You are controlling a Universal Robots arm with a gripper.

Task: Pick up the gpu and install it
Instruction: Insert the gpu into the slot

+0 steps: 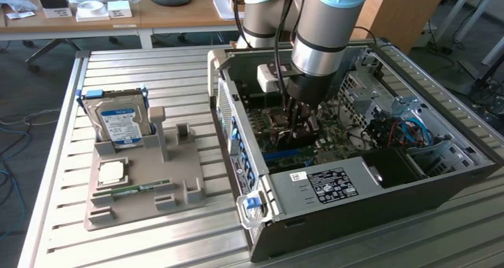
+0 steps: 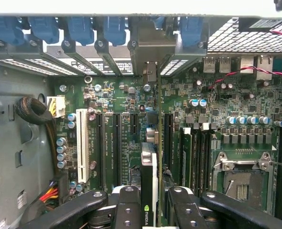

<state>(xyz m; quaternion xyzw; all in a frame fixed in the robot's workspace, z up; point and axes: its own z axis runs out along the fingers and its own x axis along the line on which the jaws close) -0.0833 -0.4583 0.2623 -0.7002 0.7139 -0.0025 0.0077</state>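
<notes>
My gripper (image 1: 303, 125) is deep inside the open computer case (image 1: 354, 191), low over the motherboard (image 2: 117, 102). In the wrist view its two black fingers (image 2: 126, 207) are shut on the gpu (image 2: 149, 167). The card shows edge-on, upright, with a small green logo on its black face. It runs along the row of long black expansion slots (image 2: 116, 143), and its silver end bracket (image 2: 150, 52) reaches the case's rear slot openings under the blue latches (image 2: 113, 28). I cannot tell whether the card's edge sits in a slot.
A grey parts holder (image 1: 141, 191) lies on the slatted table at the exterior view's left, with a hard drive (image 1: 118, 120) standing upright, a CPU (image 1: 112, 172) and a green RAM stick (image 1: 130, 191). Case walls, a bundle of cables (image 2: 34, 112) and the power supply (image 1: 331, 182) crowd the gripper.
</notes>
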